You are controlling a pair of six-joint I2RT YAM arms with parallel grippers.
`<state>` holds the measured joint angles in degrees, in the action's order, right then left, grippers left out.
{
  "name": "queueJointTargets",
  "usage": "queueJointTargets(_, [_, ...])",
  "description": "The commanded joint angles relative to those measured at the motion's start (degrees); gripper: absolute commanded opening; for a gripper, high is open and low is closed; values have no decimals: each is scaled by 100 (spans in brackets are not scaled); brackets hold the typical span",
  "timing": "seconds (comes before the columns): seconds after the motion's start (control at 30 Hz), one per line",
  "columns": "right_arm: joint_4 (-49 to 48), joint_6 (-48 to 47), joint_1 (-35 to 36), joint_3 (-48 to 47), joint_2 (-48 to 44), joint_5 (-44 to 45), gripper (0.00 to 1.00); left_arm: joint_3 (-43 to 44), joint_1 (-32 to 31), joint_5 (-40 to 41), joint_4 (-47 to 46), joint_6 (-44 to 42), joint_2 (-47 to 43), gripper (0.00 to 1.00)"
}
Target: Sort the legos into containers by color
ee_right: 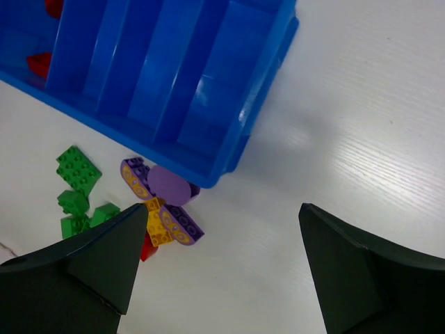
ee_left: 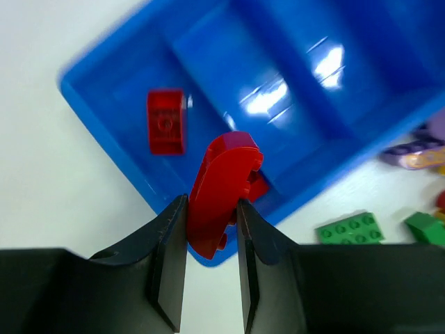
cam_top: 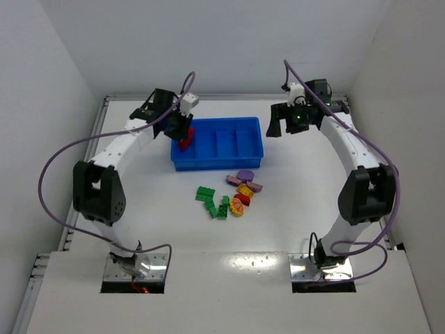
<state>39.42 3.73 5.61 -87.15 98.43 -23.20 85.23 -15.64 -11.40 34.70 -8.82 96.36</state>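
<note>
left gripper [ee_left: 212,205] am clenching a curved red lego [ee_left: 222,177] over blue tray's [cam_top: 217,165] left-end compartment, another red lego [ee_left: 165,122] lying inside | right gripper [ee_right: 222,209] am hanging released beside tray

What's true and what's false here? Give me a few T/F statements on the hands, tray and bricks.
1. The left hand is shut on the held red brick above the blue tray. True.
2. The right hand grips a purple brick. False: it is open and holds nothing.
3. A loose red brick lies inside an end compartment of the tray. True.
4. The green bricks sit in the tray. False: they lie on the table in front of it.
</note>
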Motion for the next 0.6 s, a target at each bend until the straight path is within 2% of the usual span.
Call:
queueJointTargets(0.0, [22,-179,221,-389,114,-45,90,134,140,-135,3,504,462,0])
queueJointTargets(0.1, [22,-179,335,-390,115,8,90,292,210,-64,2,504,901,2])
queueJointTargets(0.17, [22,-179,388,-337,115,9,90,467,324,-117,2,504,1095,9])
queueJointTargets(0.2, [22,-249,389,-259,54,9,90,468,325,-187,2,504,1252,21])
queueJointTargets(0.27, [22,-311,459,-206,53,61,90,626,386,-301,2,442,1316,36])
queueJointTargets(0.3, [22,-476,529,-205,1,61,92,626,386,-302,2,382,1394,48])
queueJointTargets(0.4, [171,-847,660,-65,-61,-79,92,688,439,-494,2,381,1395,55])
queueJointTargets(0.57, [312,-1742,968,663,-438,-202,89,373,562,-416,-867,749,528,60])
